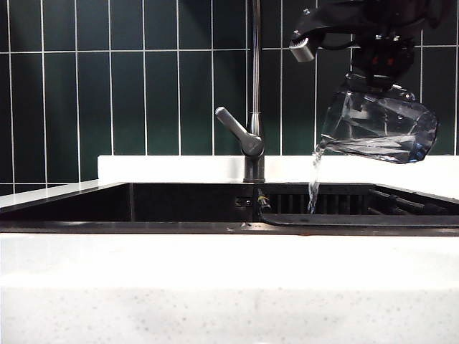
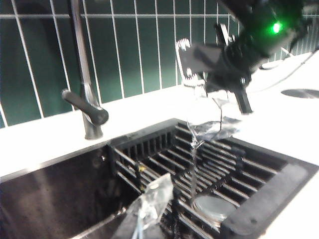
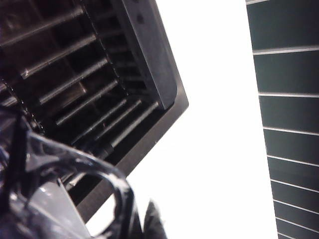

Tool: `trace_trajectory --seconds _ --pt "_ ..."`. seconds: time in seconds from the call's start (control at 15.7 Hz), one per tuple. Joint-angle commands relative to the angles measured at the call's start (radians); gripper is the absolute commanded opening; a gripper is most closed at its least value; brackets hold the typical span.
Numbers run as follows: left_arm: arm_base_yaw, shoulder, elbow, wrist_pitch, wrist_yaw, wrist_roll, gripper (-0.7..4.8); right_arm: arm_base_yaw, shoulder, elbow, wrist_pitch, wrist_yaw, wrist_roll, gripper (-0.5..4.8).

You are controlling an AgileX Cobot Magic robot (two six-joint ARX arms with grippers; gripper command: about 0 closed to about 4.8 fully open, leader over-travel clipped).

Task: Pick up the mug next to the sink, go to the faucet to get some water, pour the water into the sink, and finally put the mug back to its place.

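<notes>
Right gripper fingers clamp tilted mug (pouring), left gripper shut

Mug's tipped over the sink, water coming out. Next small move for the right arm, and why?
Probably hold the tilt a little longer before righting it. The right gripper, shut on the mug, has it tipped above the sink, and a thin stream falls onto the rack, with water visible in the glass. The left gripper is shut, out of the exterior view.
</notes>
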Motion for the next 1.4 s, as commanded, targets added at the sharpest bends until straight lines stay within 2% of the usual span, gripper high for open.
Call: trace_trajectory --seconds 0.06,0.38,0.57,0.95,1.21,1.4 --pt "-0.014 -0.001 -0.006 0.008 0.009 0.002 -0.05 0.014 0.000 0.008 0.059 -0.005 0.002 -0.07" --pt "-0.015 -0.001 -0.012 0.002 0.048 0.001 -0.05 0.043 0.037 0.008 0.059 0.039 -0.064 -0.07" --pt "-0.014 -0.001 -0.012 0.000 0.057 -0.006 -0.05 0.085 0.040 0.008 0.065 0.143 -0.163 -0.07" --pt "-0.015 -0.001 -0.012 -0.001 0.058 -0.008 -0.05 0.168 0.041 0.008 0.068 0.314 -0.257 -0.07" --pt "-0.014 -0.001 -0.020 -0.010 0.057 -0.022 -0.05 0.182 0.041 0.008 0.069 0.390 -0.283 -0.07" --pt "-0.014 -0.001 -0.023 -0.010 0.057 -0.025 -0.05 0.183 0.041 0.008 0.072 0.386 -0.264 -0.07"
